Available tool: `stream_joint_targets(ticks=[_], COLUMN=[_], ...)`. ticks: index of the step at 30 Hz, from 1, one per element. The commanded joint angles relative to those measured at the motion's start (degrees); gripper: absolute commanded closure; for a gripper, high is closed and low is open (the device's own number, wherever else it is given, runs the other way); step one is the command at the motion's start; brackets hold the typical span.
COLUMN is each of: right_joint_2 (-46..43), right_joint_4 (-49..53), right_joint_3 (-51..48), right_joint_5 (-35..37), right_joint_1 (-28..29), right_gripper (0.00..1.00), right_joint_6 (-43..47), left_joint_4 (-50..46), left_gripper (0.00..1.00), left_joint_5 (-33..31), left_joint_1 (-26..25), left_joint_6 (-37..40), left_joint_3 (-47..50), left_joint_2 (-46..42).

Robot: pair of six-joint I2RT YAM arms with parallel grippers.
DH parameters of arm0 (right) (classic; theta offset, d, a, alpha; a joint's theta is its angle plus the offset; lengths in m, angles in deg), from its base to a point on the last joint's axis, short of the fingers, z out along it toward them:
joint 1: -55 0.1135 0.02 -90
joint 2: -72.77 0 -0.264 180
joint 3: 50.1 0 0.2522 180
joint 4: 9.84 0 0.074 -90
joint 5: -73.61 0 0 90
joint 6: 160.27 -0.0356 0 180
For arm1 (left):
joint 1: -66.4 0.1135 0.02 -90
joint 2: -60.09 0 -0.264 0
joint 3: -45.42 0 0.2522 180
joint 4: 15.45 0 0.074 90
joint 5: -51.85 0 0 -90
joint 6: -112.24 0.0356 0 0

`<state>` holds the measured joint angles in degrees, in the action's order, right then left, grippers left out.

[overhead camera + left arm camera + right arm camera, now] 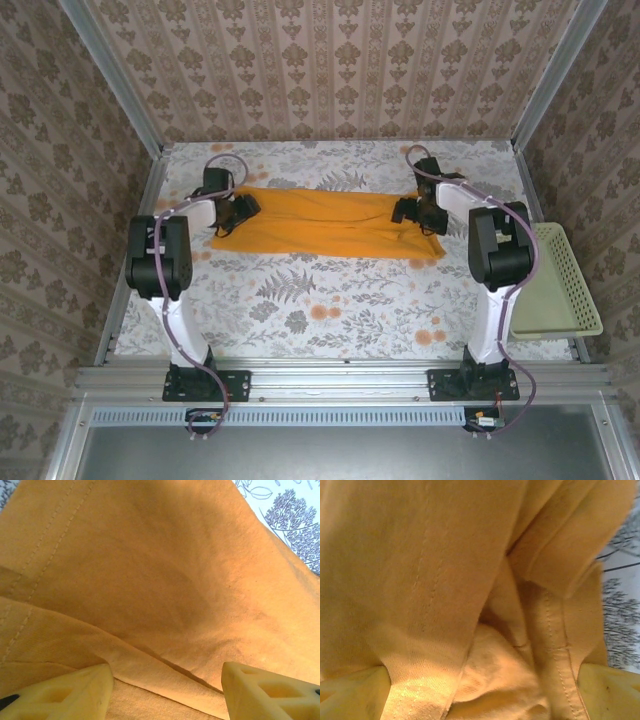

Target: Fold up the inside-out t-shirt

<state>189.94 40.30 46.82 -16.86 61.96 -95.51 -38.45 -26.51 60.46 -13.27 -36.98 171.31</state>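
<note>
**A:** Where does the t-shirt [325,225] lie?

**B:** On the 12 o'clock half of the surface [330,310], drawn out into a long mustard band running from 9 to 3 o'clock. The face that shows is plain. Its 3 o'clock end is a little ragged, with one corner drooping toward 5 o'clock.

**A:** And the arms?

**B:** The left gripper [240,208] sits at the band's 9 o'clock end and the right gripper [410,212] at its 3 o'clock end. In the left wrist view the jaws stand moderately apart, with a flat layered edge of cloth and a stitched seam just ahead of them. In the right wrist view the jaws are spread wide over a bunched sleeve hem. Neither looks clamped on anything.

**A:** So which step is this?

**B:** I'd judge it's between folds: the lengthwise fold is laid down and both ends are let go. The next move probably calls for pinching both layers at one end and carrying it across toward the other. The bunched 3 o'clock end may want smoothing first, or the fold could come out crooked.

**A:** What's around it?

**B:** The surface is covered in pale cloth with a leaf-and-flower print. A cream mesh basket [560,285] rests at its 3 o'clock edge, well apart from the shirt. Damask-patterned walls [330,60] close in three sides, and a metal rail [340,382] carries the arm bases at 6 o'clock.
</note>
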Motion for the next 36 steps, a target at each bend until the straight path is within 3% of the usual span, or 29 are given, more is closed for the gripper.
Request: stream_joint_targets(ticks=[1,10,17,21,27,30,36], right_joint_2=[2.9,4.6,-2.7,-0.8,4.6,6.5,7.6], right_joint_4=[4.4,5.7,4.5,6.4,7.2,8.7,8.9], right_joint_3=[2.5,4.7,0.8,2.7,5.2,7.9,9.6], right_joint_5=[-2.3,-3.0,3.5,-1.1,-3.8,-2.2,-3.4], right_joint_1=[0.8,5.3,0.9,-0.5,1.9,3.5,4.8], right_gripper=[0.08,0.33,0.13,0.1,0.13,0.21,0.56], right_joint_6=[0.4,0.0,0.4,3.1,3.1,3.3,3.6], left_joint_4=[-0.5,2.4,2.5,3.8,4.4,4.4,5.3], left_gripper=[0.38,0.38,0.38,0.38,0.38,0.38,0.38], left_joint_5=[-0.8,-0.9,-1.1,-1.0,-0.6,-0.9,-1.7], left_joint_1=[1.2,2.6,2.8,2.8,2.3,2.1,2.0], left_joint_6=[-4.4,-6.7,-6.4,-7.9,-8.7,-8.7,-8.8], left_joint_3=[6.3,12.7,14.7,15.9,15.9,16.5,18.5], left_joint_2=[-0.4,-3.7,-5.0,-5.7,-5.2,-5.8,-6.8])
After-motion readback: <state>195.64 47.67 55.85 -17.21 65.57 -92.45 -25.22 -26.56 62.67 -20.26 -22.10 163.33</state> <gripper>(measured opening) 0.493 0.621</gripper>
